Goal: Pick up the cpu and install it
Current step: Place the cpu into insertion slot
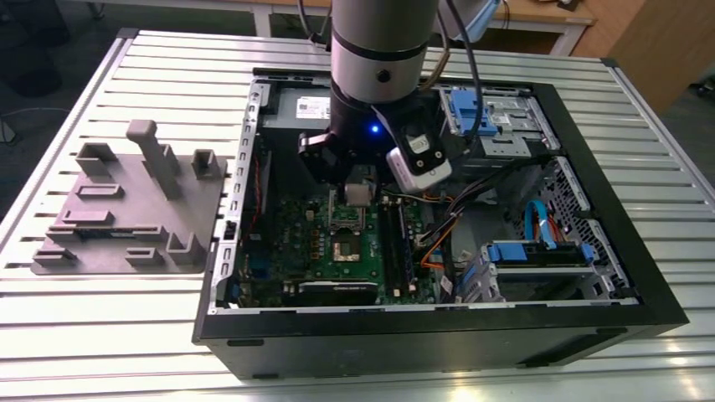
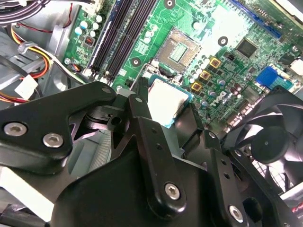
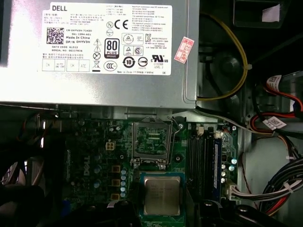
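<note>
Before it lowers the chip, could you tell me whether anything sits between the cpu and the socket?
Nothing visible does. The gripper holds the cpu above the motherboard, beside the socket, whose contacts lie uncovered.

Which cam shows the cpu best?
First wrist view: the cpu faces the camera, top fully visible. Second wrist view: cpu slanted, edges behind the claw. Exterior view: cpu tiny under the arm.
</note>
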You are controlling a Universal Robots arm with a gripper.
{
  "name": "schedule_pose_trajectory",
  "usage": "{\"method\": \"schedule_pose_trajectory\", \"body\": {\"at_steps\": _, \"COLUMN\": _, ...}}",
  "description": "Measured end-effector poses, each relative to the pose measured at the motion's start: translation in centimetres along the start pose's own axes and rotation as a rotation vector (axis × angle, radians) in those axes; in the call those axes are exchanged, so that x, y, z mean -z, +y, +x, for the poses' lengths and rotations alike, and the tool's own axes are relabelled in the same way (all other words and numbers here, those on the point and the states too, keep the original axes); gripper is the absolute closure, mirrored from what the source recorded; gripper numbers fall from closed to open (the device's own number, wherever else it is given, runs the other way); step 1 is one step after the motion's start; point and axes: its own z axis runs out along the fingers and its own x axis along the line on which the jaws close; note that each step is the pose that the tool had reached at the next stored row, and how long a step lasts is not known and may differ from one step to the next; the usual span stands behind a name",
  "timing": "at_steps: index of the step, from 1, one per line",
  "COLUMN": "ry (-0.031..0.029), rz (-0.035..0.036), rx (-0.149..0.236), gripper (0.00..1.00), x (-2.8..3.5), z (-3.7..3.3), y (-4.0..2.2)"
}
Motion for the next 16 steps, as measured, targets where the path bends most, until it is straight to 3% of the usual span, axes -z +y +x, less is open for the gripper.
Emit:
{"method": "schedule_pose_trajectory", "body": {"at_steps": 9, "ry": 0.0008, "rz": 0.0269, "rx": 0.0, "gripper": 0.53, "x": -0.65, "z": 0.02, "y": -0.56}}
{"method": "schedule_pose_trajectory", "body": {"at_steps": 12, "ry": 0.001, "rz": 0.0318, "rx": 0.0, "gripper": 0.53, "x": -1.13, "z": 0.05, "y": -0.58}}
{"method": "schedule_pose_trajectory", "body": {"at_steps": 16, "ry": 0.0013, "rz": 0.0321, "rx": 0.0, "gripper": 0.53, "x": -1.73, "z": 0.07, "y": -0.6}}
